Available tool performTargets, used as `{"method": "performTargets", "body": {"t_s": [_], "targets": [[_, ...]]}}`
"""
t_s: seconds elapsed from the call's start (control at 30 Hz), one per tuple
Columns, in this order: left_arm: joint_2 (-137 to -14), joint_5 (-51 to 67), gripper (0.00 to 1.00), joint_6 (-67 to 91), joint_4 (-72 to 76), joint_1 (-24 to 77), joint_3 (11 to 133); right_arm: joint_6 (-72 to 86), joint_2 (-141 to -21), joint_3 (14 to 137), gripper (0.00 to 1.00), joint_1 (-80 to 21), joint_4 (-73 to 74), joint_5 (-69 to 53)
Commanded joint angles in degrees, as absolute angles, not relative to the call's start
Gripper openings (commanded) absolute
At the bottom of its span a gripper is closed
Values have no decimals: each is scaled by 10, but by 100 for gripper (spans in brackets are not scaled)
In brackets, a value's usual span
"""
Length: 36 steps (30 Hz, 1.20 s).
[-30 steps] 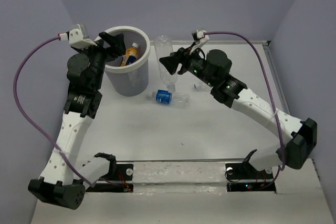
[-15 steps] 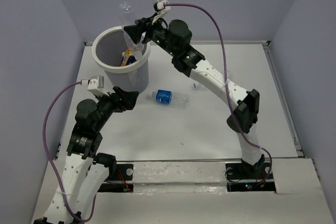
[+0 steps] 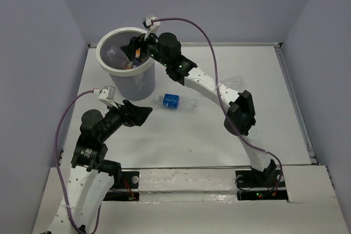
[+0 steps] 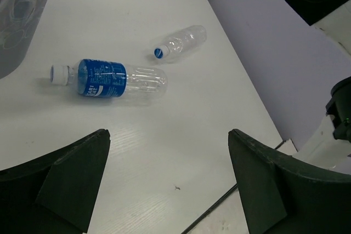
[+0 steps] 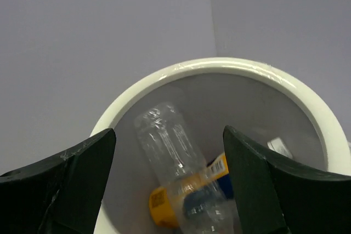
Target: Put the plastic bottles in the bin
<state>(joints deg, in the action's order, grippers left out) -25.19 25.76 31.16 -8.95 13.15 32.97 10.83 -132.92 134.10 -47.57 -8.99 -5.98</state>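
Under the wide-open, empty right gripper (image 3: 133, 52), a clear bottle (image 5: 171, 160) rests in the bin (image 5: 236, 65). Left gripper (image 4: 168, 135) gapes empty above the white table (image 4: 137, 154); lilac walls (image 3: 219, 4) around

The bin (image 3: 131, 85) is grey with a white rim; the blue-labelled bottle (image 4: 107, 78) has a white cap.

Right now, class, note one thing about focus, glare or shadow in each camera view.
Top external: even light, a glint on the clear bottle inside the bin. Left wrist: blue-labelled bottle sharp, faint shadow; left hand's fingers softer. Right wrist: right hand's fingers near-black, clear bottle slightly blurred.
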Motion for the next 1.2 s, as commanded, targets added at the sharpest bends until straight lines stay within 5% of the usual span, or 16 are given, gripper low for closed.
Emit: {"method": "performTargets", "body": {"t_s": [0.0, 0.17, 0.5, 0.8, 1.17], "targets": [[-284, 308, 99, 307, -40, 134, 337, 87, -1137, 1218, 84, -481, -163, -30], [-340, 273, 98, 324, 38, 177, 345, 142, -950, 914, 74, -435, -192, -1], [-613, -33, 98, 235, 73, 492, 474, 324, -567, 424, 67, -221, -129, 69], [-914, -51, 99, 5, 110, 527, 706, 367, -333, 352, 68, -179, -5, 122], [-1251, -5, 99, -94, -29, 527, 1104, 308, -264, 519, 70, -174, 77, 78]]}}
